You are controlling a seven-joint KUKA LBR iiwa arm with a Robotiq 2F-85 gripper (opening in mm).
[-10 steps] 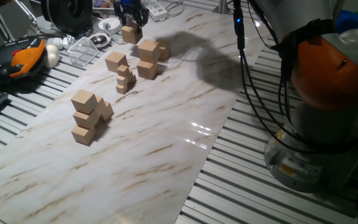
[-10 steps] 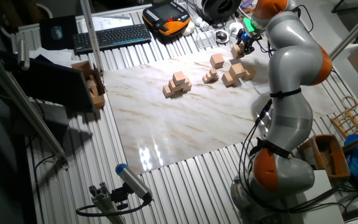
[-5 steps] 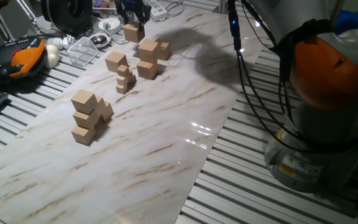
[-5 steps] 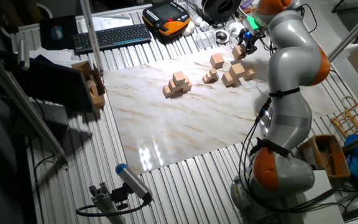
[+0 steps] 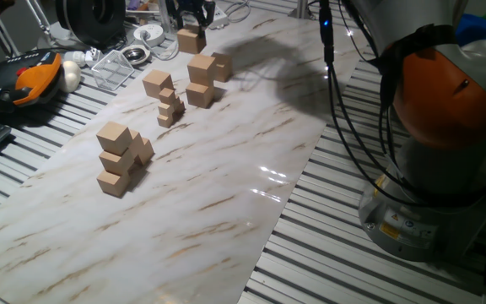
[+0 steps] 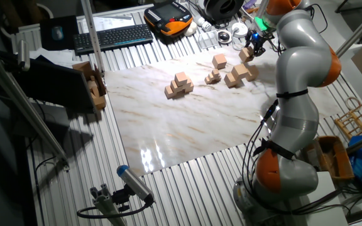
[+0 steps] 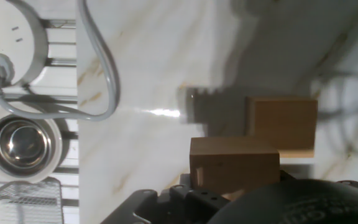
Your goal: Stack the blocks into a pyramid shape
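Up at the far edge of the marble tabletop, one tan wooden block hangs clear of the surface, pinched between the closed fingers of the gripper. From the hand view that same block fills the lower middle, with the black gripper body under it, and a second block lies on the marble just beyond it.

Below and just beside the held block stands a small cluster: one cube stacked on another, with a third touching at the back. Near it toward the left sits a single loose cube, and next to that a little heap of much smaller tan cubes. Well apart, toward the near left side of the top, a stepped pile of blocks rises to a single cube on top.

Seen from the other fixed view, the gripper and held block sit at the far right corner of the marble, with the stepped pile nearer the middle.

Off the marble, on the slatted metal bench, lie an orange-and-black pendant, a wire mesh basket, a metal bowl, a white power socket with a grey cable, and a keyboard.
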